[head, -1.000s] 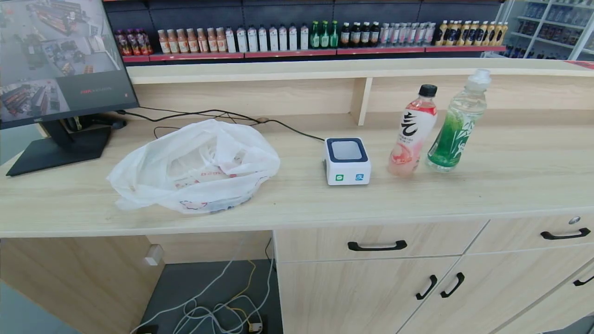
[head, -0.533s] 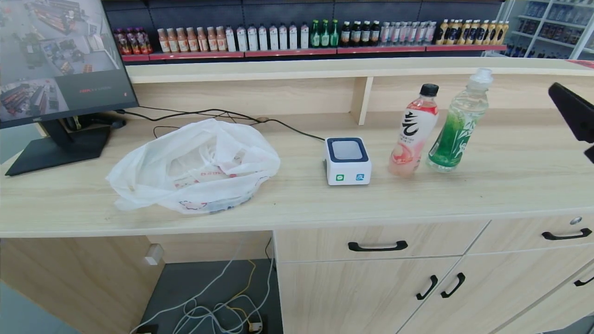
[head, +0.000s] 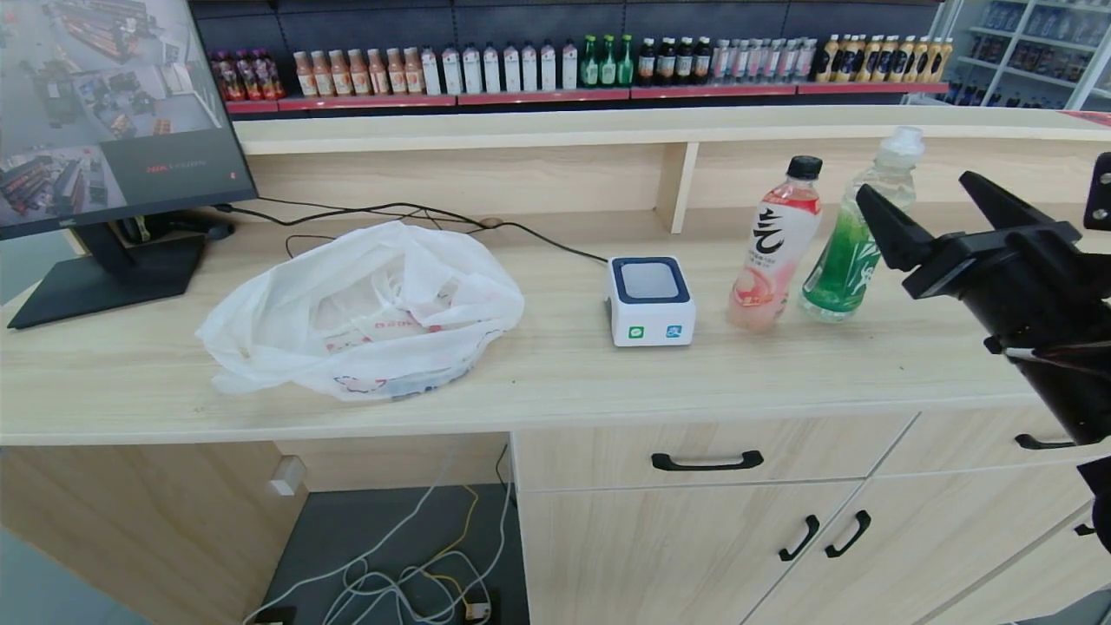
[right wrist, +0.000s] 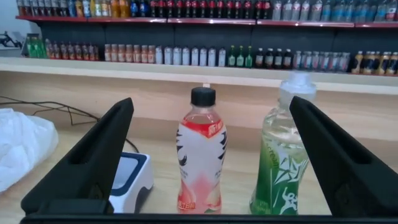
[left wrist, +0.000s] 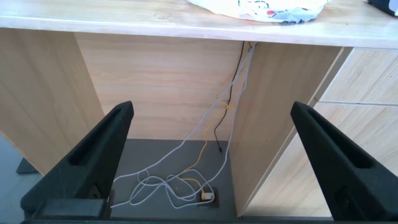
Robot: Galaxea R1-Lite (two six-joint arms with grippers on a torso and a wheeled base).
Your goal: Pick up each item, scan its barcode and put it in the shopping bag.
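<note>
Shop checkout, light wood tabletop (head: 564, 373), drinks shelf (head: 573, 91) far behind. Pink bottle (head: 772, 252), black cap, stands right of the white scanner (head: 649, 299). Green-label bottle (head: 846, 252), white cap, just beside it on the right. White shopping bag (head: 364, 312) lies crumpled left of the scanner. Right tool (head: 911, 187) spread wide, empty, nearer than the bottles, not touching them. Left tool (left wrist: 211, 109) spread wide, empty, low below the tabletop edge.

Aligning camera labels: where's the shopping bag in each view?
Head view: shopping bag on the counter, between monitor and scanner.
Left wrist view: its printed edge at the counter's front, above the floor cables.
Right wrist view: shopping bag past the scanner, away from the pink bottle.
Shared landmark: the counter.
</note>
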